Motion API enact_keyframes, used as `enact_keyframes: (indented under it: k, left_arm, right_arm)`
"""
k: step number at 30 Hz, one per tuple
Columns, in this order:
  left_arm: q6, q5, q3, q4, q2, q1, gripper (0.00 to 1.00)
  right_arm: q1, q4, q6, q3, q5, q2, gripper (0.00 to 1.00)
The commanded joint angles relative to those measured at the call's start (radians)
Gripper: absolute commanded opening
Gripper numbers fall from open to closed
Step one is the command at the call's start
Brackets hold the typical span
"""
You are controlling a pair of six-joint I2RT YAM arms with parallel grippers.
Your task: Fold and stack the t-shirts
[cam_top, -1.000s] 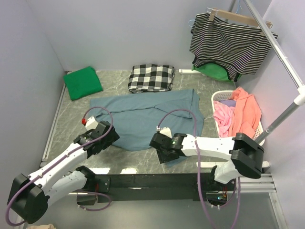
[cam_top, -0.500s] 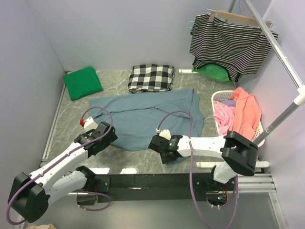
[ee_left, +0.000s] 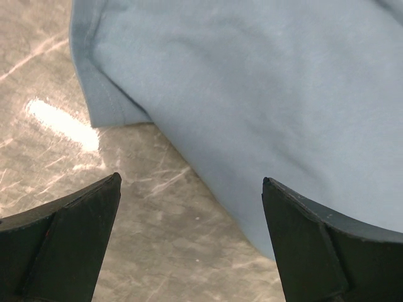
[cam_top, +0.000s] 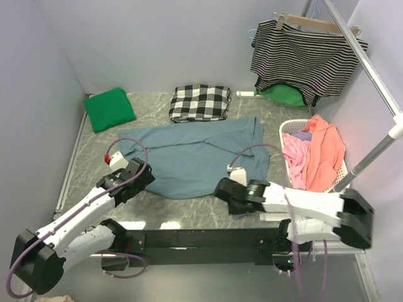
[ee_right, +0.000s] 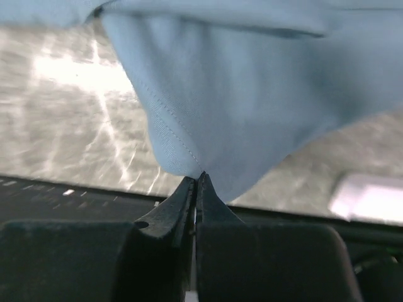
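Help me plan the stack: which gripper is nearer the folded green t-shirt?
Left. The left gripper hovers nearside of the green t-shirt; the right gripper, much farther right, pinches the blue t-shirt's near hem.

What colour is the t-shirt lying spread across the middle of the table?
The t-shirt is a plain dusty slate-blue; it shows best in the top external view.

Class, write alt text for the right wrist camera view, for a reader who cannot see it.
The right gripper, its jaws shut, pinches a stitched corner of the slate-blue t-shirt, and the cloth narrows to a point where it is held. Behind it lies the grey marbled table, blurred, with bright patches of glare.
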Motion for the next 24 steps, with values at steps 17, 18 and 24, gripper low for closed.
enact_keyframes:
  k: [17, 18, 24]
  left_arm:
    - [0.036, -0.025, 0.061, -0.033, -0.010, -0.004, 0.99]
    - [0.038, -0.023, 0.059, -0.028, -0.003, -0.004, 0.99]
    - [-0.042, -0.055, 0.052, -0.076, 0.020, -0.004, 0.99]
  right_arm:
    - [0.002, -0.485, 0.206, 0.212, 0.227, -0.285, 0.00]
    - [0.001, -0.475, 0.203, 0.206, 0.227, -0.272, 0.00]
    - [0.001, -0.371, 0.123, 0.196, 0.224, -0.201, 0.00]
